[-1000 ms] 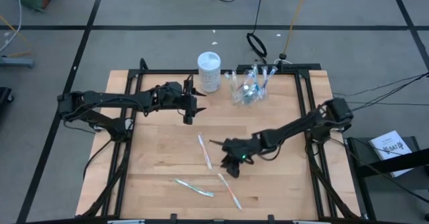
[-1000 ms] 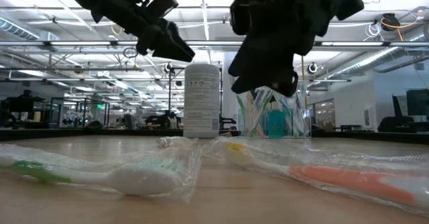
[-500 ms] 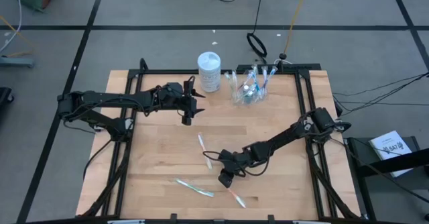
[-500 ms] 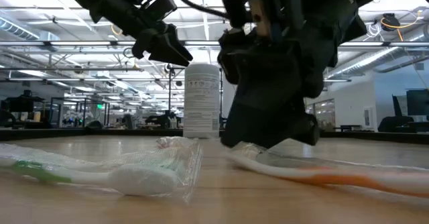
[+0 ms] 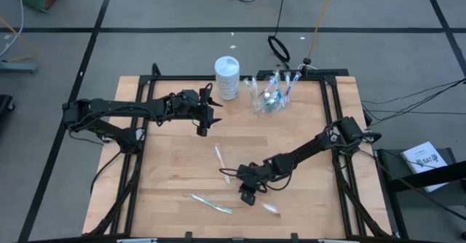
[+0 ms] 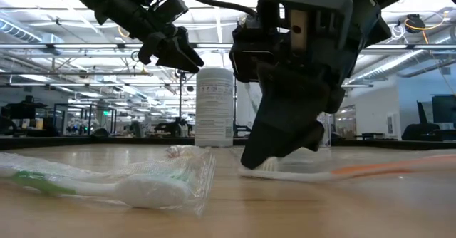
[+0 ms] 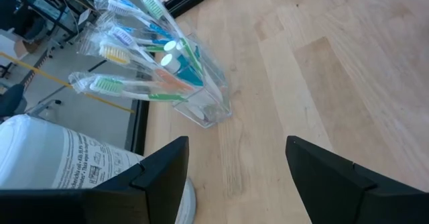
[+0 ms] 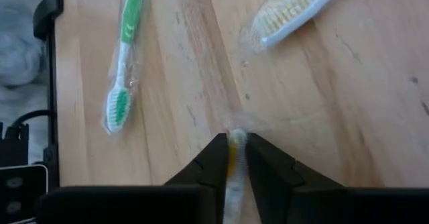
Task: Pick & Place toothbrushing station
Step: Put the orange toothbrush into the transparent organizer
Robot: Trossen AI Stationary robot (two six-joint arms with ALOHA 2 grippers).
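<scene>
**Right pincer closed on an orange brush at the near part of the surface**

The right pincer (image 5: 248,194) is low over the wooden surface (image 5: 306,148), its fingers (image 8: 216,158) drawn nearly together on the head end of an orange brush (image 6: 356,170). In the right wrist view the brush sits between the two dark fingers. In the low view its bristle end lies under the pincer and the orange handle runs away to one side, raised off the wood. In the high view the handle shows only as a pale blur beside the pincer.

Ahead of the right pincer in its wrist view lie a green brush (image 8: 122,73) in a clear wrapper and a yellow brush (image 8: 295,13), both flat on the wood and apart from the fingers.

The left pincer (image 5: 204,119) hangs above the far part of the surface with its fingers wide apart and nothing between them. Just beyond it stand the clear cup (image 7: 201,96), filled with wrapped brushes and a blue tube, and a white canister (image 5: 226,77) beside the cup. The cup is well apart from the right pincer
</scene>
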